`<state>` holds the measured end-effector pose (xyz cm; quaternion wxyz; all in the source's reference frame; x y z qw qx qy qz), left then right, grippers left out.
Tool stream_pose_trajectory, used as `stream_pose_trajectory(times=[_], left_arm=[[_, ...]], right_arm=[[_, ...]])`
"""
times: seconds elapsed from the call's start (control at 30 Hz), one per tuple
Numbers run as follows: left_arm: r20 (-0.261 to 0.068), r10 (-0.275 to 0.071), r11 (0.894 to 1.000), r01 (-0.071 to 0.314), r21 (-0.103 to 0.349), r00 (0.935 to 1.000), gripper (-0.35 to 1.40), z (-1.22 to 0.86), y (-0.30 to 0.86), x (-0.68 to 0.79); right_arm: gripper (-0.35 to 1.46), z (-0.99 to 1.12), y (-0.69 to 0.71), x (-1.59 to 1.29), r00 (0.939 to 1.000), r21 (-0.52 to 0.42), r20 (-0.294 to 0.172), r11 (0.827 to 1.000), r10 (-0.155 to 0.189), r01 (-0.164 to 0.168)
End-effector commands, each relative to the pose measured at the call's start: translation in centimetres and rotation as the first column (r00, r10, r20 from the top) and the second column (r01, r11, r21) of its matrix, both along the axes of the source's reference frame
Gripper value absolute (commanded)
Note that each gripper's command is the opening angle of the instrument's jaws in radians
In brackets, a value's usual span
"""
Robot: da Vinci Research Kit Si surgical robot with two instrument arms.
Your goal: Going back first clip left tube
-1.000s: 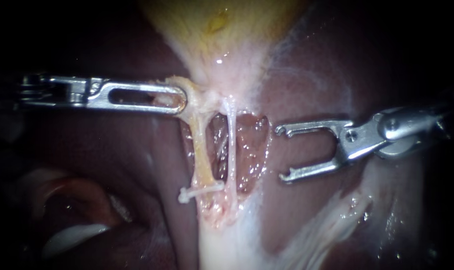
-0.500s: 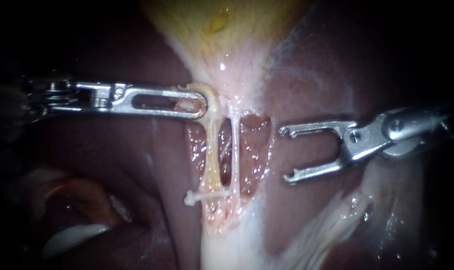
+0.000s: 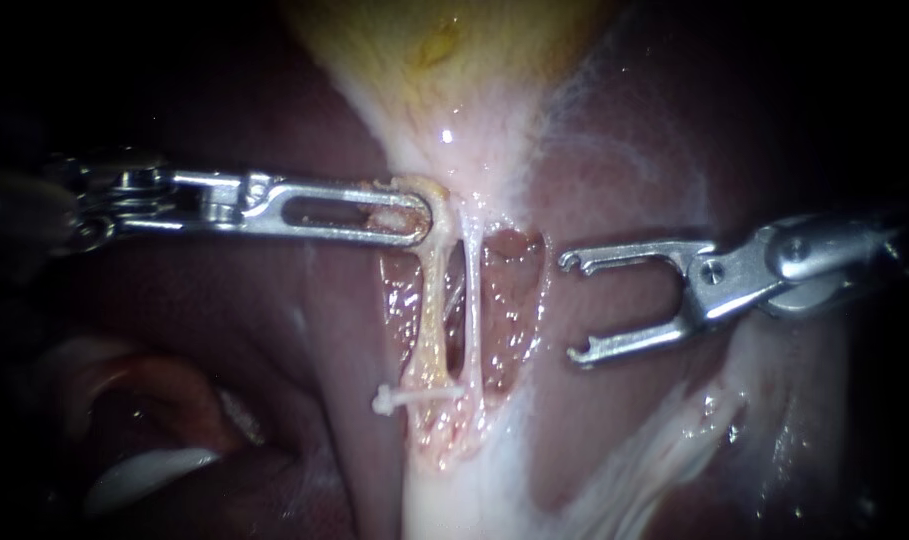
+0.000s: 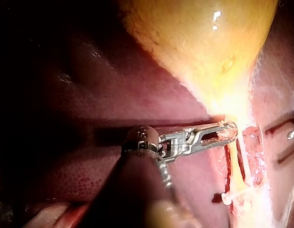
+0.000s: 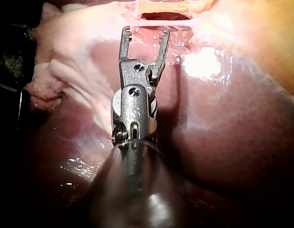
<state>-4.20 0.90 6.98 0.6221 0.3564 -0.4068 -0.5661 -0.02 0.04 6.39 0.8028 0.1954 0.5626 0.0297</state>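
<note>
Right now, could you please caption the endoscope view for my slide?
Left tool holds the left tube above its clip; right tool stands apart, open.

Surgical lab bench for sure: wet liver (image 3: 274, 300) and gallbladder (image 3: 454, 60) up close, steel left instrument (image 3: 424, 212) and right instrument (image 3: 571, 308) over them.

The left instrument (image 3: 424, 212) has its shaft lost in darkness at the left, and the right instrument (image 3: 570, 307) runs off the right edge. The left tube (image 3: 432, 320) hides its far end behind the left instrument. The gallbladder (image 3: 444, 60) is cut off on its far side.
</note>
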Motion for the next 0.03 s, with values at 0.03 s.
stream_pose_trajectory(times=[0.03], left_arm=[[0.001,0.000,1.000,0.000,0.000,1.0000,-0.35,0.00,0.00,0.00]], right_arm=[[0.49,0.00,0.00,0.00,1.0000,0.000,0.000,1.000,0.000,0.000]])
